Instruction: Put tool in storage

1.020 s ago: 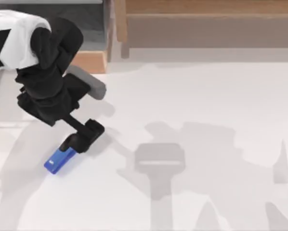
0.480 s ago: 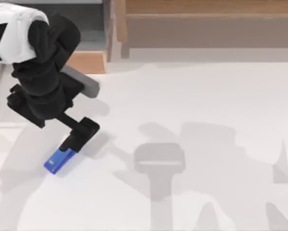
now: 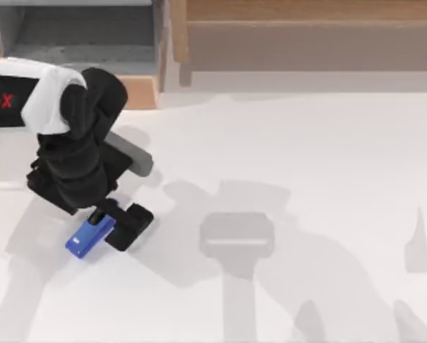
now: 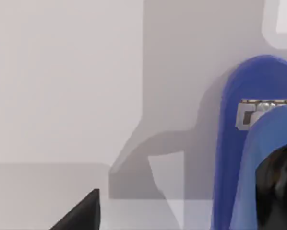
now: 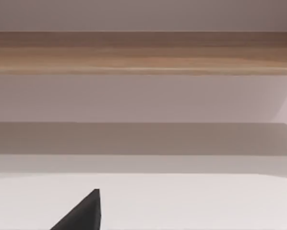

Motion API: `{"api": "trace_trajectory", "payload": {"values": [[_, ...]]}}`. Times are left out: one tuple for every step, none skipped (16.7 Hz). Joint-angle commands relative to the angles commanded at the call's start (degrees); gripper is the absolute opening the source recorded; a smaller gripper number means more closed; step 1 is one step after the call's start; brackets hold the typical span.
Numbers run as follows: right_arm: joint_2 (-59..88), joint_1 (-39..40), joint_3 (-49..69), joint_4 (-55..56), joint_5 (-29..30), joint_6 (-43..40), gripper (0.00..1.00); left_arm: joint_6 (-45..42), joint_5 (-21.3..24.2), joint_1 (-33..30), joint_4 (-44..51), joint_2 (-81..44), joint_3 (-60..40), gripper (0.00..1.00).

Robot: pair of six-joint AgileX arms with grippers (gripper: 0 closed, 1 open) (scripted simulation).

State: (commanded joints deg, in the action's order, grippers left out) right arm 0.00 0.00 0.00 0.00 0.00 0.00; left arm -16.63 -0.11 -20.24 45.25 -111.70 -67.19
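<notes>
Since a second ago the left arm has swung lower in the top view and its wrist has turned, so the left tool (image 3: 118, 220) now sits right over the black-topped end of the stapler (image 3: 85, 238), where before it only reached that end from the upper right. The stapler itself has not shifted: it lies flat on the bench (image 3: 306, 157) at the left side, its blue body pointing down and left out from under the arm. A black part of the left tool shows just to the right of the stapler, touching or nearly touching it. Whether the left tool is apart, together or clamped on the stapler, I cannot tell. From the left wrist view the stapler (image 4: 234, 143) looms close, with a small metal piece near its rounded blue end and shadow on the pale surface beside it. At the far edge stands a wooden storage unit (image 3: 270, 36). The right wrist view looks across the bench to a wooden rail (image 5: 143, 52).
</notes>
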Motion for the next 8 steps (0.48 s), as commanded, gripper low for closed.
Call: {"api": "trace_trajectory", "payload": {"values": [[0.0, 0.0, 0.0, 0.0, 0.0, 0.0, 1.0, 0.0, 0.0, 0.0, -0.7, -0.4, 0.5, 1.0], [0.0, 0.0, 0.0, 0.0, 0.0, 0.0, 1.0, 0.0, 0.0, 0.0, -0.8, -0.4, 0.5, 1.0], [0.0, 0.0, 0.0, 0.0, 0.0, 0.0, 1.0, 0.0, 0.0, 0.0, -0.8, -0.4, 0.5, 1.0], [0.0, 0.0, 0.0, 0.0, 0.0, 0.0, 1.0, 0.0, 0.0, 0.0, -0.8, -0.4, 0.5, 1.0], [0.0, 0.0, 0.0, 0.0, 0.0, 0.0, 1.0, 0.0, 0.0, 0.0, -0.8, -0.4, 0.5, 1.0], [0.0, 0.0, 0.0, 0.0, 0.0, 0.0, 1.0, 0.0, 0.0, 0.0, -0.8, -0.4, 0.5, 0.92], [0.0, 0.0, 0.0, 0.0, 0.0, 0.0, 1.0, 0.0, 0.0, 0.0, -0.8, -0.4, 0.5, 0.85], [0.0, 0.0, 0.0, 0.0, 0.0, 0.0, 1.0, 0.0, 0.0, 0.0, -0.8, -0.4, 0.5, 0.77]]}}
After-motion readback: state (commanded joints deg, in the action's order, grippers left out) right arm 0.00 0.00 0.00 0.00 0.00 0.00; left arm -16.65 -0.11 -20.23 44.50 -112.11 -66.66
